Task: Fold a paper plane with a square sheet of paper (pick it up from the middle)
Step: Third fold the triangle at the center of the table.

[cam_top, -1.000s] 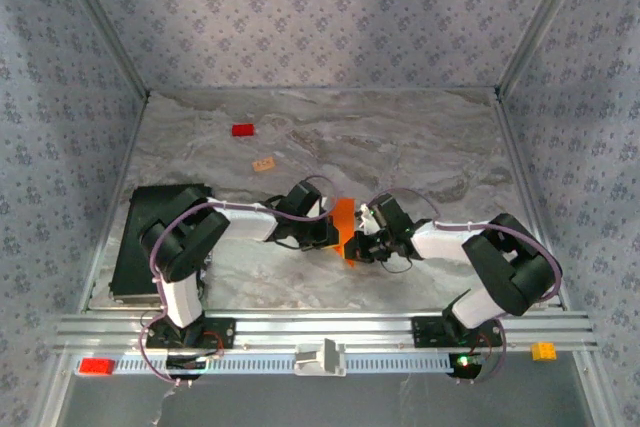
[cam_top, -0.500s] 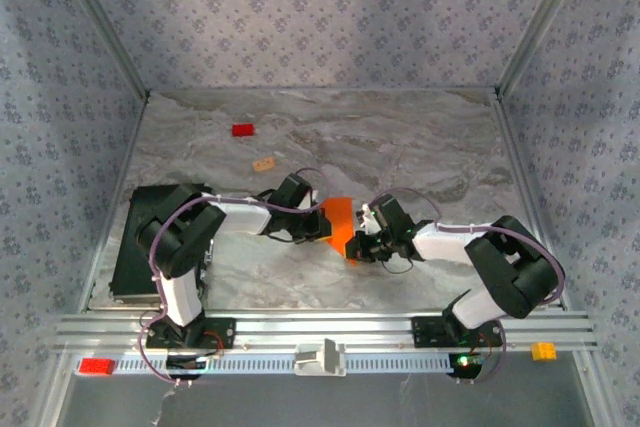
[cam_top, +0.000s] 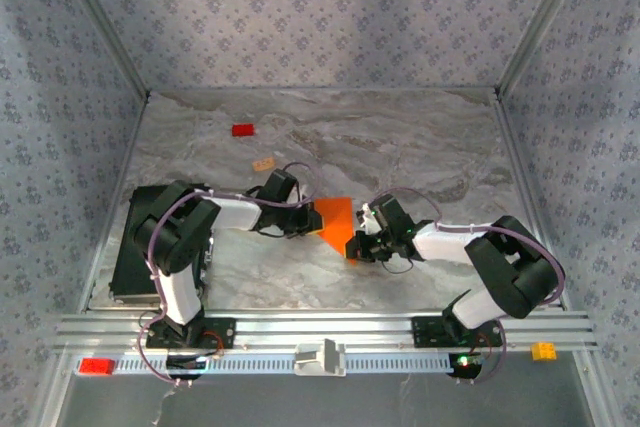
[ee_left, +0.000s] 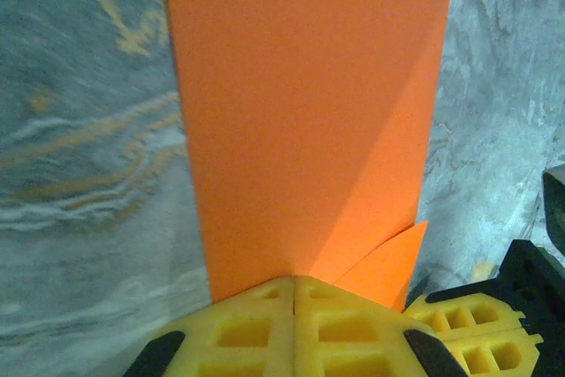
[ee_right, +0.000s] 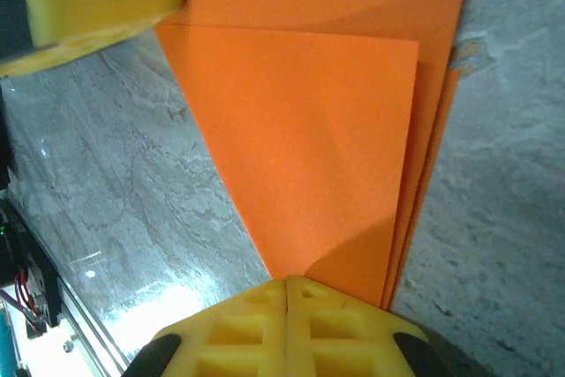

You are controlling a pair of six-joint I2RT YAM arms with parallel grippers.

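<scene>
Paper status: thin, matte, bright orange square sheet of paper [cam_top: 335, 218], folded into a layered strip with crisp creases, lies mid-table on the grey marbled tabletop [cam_top: 430, 147], spanning between the arms. Both the left gripper [ee_left: 294, 283] and right gripper [ee_right: 287, 285] are pinched closed on it, at opposite ends. Strip's long axis runs straight out from the left fingers. Neither arm is nearer.

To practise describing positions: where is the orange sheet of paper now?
Top view: the orange sheet of paper is near the middle of the table, gripped by the left pincer on its left and the right pincer on its right.
</scene>
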